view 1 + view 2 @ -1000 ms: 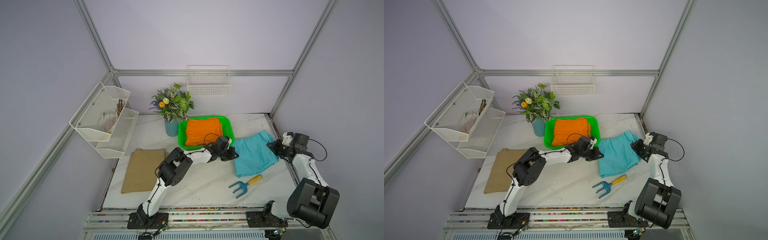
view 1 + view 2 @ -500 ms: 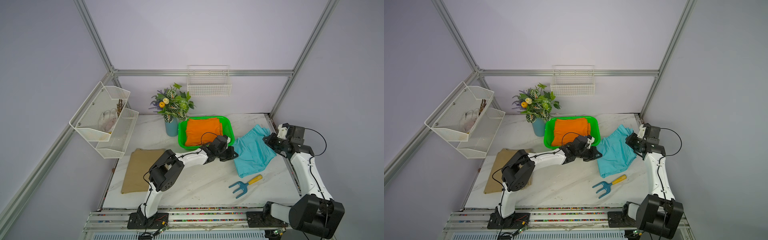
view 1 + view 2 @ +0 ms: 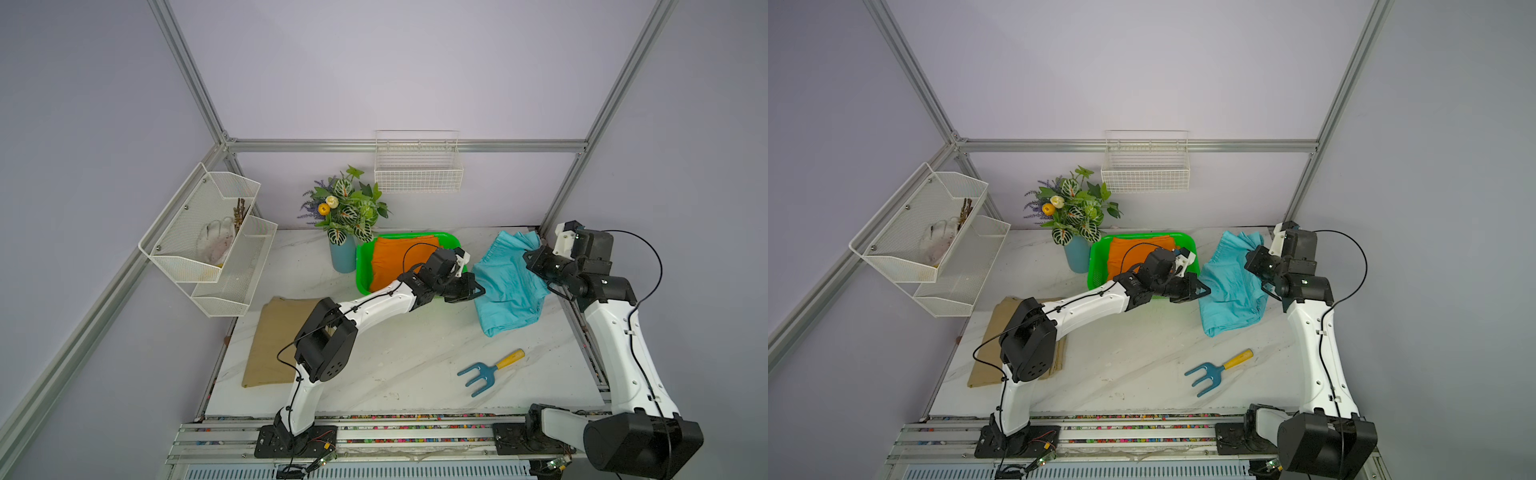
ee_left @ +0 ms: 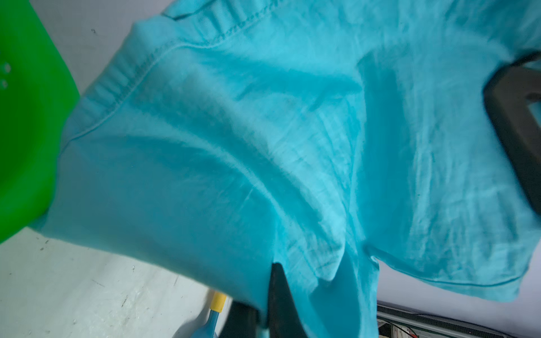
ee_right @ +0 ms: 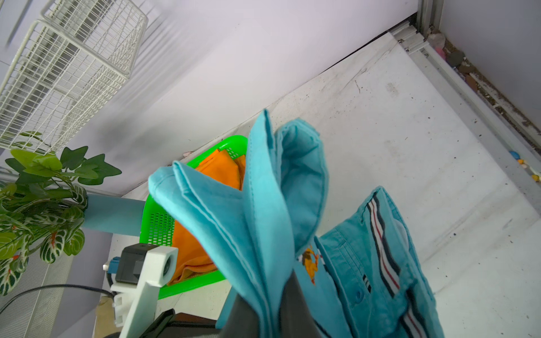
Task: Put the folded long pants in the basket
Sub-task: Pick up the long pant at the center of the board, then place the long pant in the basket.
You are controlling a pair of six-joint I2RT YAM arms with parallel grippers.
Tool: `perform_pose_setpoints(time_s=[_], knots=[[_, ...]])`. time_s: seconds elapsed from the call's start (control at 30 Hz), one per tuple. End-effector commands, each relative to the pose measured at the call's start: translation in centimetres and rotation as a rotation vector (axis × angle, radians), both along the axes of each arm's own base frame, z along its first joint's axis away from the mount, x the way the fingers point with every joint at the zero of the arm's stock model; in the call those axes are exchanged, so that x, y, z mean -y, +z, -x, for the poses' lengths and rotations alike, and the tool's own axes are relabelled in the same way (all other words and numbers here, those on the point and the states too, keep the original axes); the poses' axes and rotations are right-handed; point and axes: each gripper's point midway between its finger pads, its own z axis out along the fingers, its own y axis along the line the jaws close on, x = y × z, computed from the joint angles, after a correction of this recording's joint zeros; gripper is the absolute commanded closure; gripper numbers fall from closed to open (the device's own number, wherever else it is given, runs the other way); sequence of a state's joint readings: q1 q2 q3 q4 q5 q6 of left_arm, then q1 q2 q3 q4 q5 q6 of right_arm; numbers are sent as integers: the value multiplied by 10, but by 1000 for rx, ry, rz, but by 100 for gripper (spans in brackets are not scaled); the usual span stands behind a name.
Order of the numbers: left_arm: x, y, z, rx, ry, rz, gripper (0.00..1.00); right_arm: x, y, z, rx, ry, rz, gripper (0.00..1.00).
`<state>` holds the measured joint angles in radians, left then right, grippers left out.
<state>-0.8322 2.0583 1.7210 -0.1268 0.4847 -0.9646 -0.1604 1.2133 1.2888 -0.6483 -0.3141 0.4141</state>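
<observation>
Two grips: left end effector and right end effector pinched shut on opposite edges of blue pants, slung just beside basket, likely to keep the fold. Orange pants lie inside; tan pants well apart on desk.

Left gripper: tips were buried in the light blue pants. The right gripper was lost in the folds too. In both top views the left arm covered the near wall of the basket, a strip of the orange pants and a corner of the tan pants. A pale lump sat in the mesh rack, too veiled to identify. On the left wrist view the garden fork was blurred and cut off at the edge.
</observation>
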Motion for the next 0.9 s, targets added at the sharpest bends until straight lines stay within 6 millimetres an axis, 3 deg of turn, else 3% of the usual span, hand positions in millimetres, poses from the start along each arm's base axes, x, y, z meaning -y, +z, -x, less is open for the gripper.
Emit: perform_pose_setpoints(time_s=[0.0,0.17,0.3,0.4,0.7,0.87], knots=[[2,105,6,169,-74,172,100,9,29,-2,82,-49,51,100],[10,133,-3,229,-110,188,100,16,56,5,151,-85,91,100],[-8,141,-27,305,-72,145,100,8,63,-5,187,-51,50,100],[-36,136,-52,348,-33,87,100,-8,64,-21,242,18,-43,100],[-139,85,-119,338,101,-111,100,-59,49,-58,360,80,-213,100],[-183,71,-135,333,147,-193,100,-116,37,-77,367,146,-230,100]])
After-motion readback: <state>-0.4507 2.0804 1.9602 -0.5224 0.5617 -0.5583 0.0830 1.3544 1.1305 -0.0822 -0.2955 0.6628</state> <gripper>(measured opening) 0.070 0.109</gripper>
